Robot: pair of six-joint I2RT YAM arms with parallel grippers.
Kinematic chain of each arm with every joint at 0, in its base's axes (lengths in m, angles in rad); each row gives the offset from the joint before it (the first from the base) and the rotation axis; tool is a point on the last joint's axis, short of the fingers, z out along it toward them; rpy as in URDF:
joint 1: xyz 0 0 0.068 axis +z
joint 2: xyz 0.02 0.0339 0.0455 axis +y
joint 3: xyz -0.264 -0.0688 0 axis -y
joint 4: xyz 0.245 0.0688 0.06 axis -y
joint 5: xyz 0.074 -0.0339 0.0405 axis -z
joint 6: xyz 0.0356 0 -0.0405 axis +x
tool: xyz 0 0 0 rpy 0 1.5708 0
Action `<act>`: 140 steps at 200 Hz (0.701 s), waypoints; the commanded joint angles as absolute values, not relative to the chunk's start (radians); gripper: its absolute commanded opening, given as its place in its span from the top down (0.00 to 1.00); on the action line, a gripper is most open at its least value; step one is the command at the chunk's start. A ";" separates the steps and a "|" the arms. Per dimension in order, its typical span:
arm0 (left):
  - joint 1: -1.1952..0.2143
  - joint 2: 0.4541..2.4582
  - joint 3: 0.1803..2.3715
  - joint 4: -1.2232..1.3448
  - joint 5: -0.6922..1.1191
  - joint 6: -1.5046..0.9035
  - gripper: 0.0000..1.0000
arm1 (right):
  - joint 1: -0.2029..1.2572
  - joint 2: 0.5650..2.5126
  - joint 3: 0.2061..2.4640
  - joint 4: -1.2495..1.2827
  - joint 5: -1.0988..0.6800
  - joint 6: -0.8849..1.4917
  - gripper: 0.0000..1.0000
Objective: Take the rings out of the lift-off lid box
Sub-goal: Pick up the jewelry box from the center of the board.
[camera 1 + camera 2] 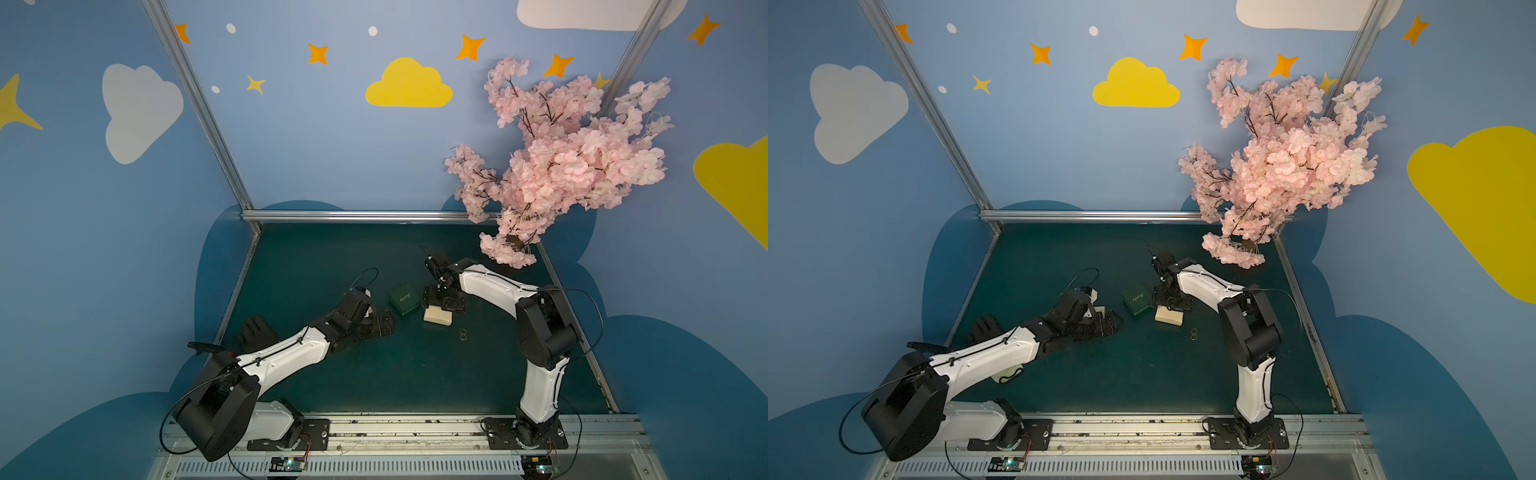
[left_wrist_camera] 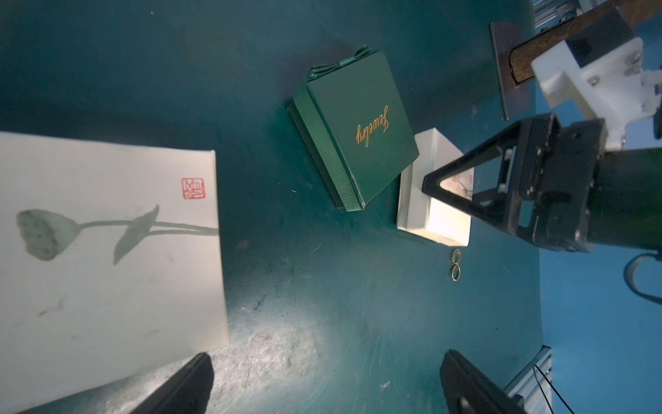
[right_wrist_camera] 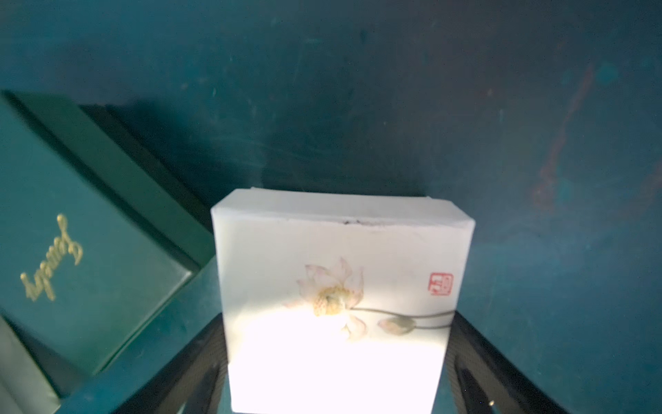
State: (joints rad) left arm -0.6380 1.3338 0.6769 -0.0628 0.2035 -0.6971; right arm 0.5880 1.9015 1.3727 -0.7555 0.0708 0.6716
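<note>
Two thin silvery rings [image 1: 463, 333] [image 1: 1194, 333] [image 2: 455, 263] lie touching on the green mat, just in front of a small white box [image 1: 437, 319] [image 1: 1169, 319] [image 2: 433, 215] printed with a lotus flower [image 3: 340, 258]. The box stands closed on the mat. My right gripper [image 1: 442, 305] [image 3: 336, 322] reaches down over it, its fingers [image 3: 215, 344] against both sides with no gap showing. My left gripper [image 1: 390, 324] [image 2: 327, 372] hovers low over bare mat to the left, open and holding nothing.
A dark green jewelry box [image 1: 404, 299] [image 2: 358, 129] [image 3: 71, 233] sits right beside the white box. Another white box with a lotus-pod print [image 2: 107, 269] [image 1: 1099, 309] lies by my left gripper. There is a black glove [image 1: 255, 332] at the left and a pink blossom tree [image 1: 561, 166] at the back right.
</note>
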 commanded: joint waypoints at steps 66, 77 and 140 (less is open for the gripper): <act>-0.713 1.357 0.601 0.049 0.227 -0.782 0.00 | 0.657 1.595 1.095 -0.566 -0.169 0.674 0.18; -0.730 1.366 0.595 0.061 0.220 -0.791 0.00 | 0.668 1.567 1.057 -0.539 -0.184 0.686 0.18; -0.757 1.389 0.574 0.113 0.219 -0.819 0.00 | 0.707 1.484 0.908 -0.432 -0.231 0.764 0.18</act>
State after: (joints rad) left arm -0.7532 1.3754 0.5819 0.0723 0.2298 -0.8024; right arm 0.6960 1.5223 0.9428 -0.5026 -0.1970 0.7197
